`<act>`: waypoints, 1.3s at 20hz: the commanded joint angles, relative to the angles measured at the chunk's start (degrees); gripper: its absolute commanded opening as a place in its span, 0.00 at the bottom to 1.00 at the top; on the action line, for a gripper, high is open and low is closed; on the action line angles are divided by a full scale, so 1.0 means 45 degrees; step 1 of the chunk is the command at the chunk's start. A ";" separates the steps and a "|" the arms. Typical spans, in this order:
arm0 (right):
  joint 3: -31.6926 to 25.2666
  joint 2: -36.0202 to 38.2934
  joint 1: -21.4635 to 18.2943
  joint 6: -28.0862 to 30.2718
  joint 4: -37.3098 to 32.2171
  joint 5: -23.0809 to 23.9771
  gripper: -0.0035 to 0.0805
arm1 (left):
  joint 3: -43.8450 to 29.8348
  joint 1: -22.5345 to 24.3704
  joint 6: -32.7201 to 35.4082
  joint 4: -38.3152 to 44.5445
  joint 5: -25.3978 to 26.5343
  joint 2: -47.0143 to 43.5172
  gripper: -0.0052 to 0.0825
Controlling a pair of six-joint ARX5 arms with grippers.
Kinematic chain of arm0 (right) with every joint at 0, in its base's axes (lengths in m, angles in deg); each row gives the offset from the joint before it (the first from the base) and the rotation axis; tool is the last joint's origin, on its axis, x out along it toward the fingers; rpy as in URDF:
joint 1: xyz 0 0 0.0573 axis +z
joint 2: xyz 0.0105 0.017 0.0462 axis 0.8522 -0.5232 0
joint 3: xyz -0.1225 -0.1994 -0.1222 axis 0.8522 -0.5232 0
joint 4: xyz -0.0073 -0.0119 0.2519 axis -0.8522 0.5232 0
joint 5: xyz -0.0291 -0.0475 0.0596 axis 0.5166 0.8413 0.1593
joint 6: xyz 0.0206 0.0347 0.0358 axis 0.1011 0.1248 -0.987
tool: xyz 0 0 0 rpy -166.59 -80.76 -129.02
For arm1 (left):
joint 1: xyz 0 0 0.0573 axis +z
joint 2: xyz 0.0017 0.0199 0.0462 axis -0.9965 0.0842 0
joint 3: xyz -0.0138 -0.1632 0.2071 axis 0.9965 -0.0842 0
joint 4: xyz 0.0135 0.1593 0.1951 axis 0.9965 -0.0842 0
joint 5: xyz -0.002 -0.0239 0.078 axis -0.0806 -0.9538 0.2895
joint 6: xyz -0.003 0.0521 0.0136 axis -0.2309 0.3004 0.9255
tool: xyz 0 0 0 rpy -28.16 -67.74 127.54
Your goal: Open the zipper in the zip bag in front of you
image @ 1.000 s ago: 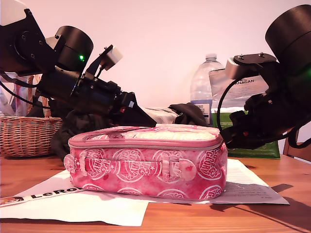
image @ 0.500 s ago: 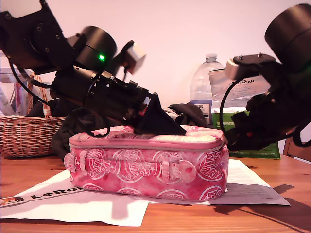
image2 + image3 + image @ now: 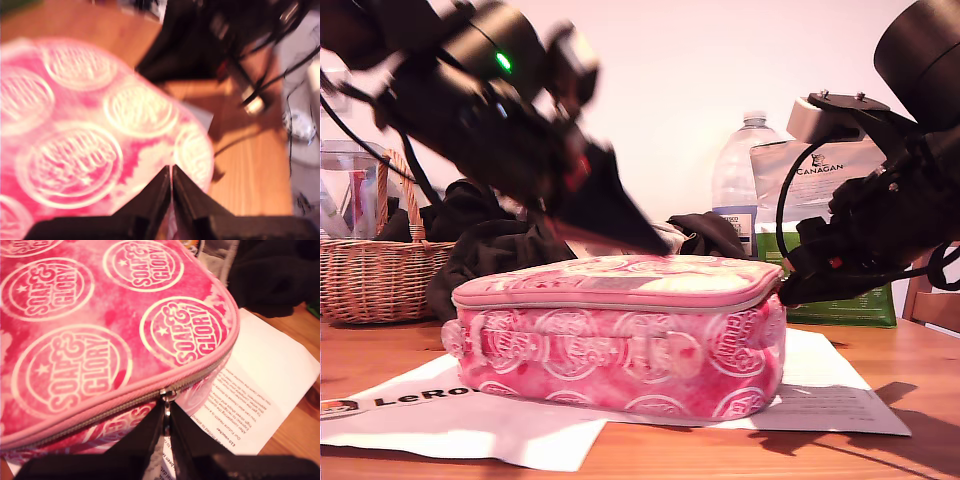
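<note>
Right now my second end effector (image 3: 166,412) is pinching the ring pull of the zipper (image 3: 168,394) at the corner of the zip bag (image 3: 620,335), which lies on papers (image 3: 825,395) below it. My first end effector (image 3: 171,187), tips pressed together, hovers just over the bag's top.

One zip bag (image 3: 620,335), one basket (image 3: 375,275), one bottle (image 3: 740,180), perhaps two papers (image 3: 470,420).

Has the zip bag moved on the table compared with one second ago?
Yes. The zip bag slid toward the exterior view's left: its end nearest the wicker basket now covers more of the "LeRo" lettering on the printed sheet.
</note>
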 commanded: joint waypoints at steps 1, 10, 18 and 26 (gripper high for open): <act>-0.0019 0.0267 0.0000 -0.0015 -0.0005 -0.0151 0.03 | -0.0044 -0.0131 0.0102 -0.0029 0.0097 0.0685 0.04; 0.0316 0.0797 0.0000 0.0024 0.1268 -0.0743 0.03 | -0.0044 -0.0330 -0.0073 0.1190 0.1156 0.2021 0.04; 0.0364 0.2259 0.0005 0.0034 0.3400 -0.1851 0.03 | -0.0039 -0.0398 -0.0384 0.1948 0.1277 0.2419 0.04; 0.0364 0.2438 0.0617 -0.0092 0.4605 -0.2851 0.03 | -0.0039 -0.0398 -0.0573 0.2137 0.1282 0.2419 0.04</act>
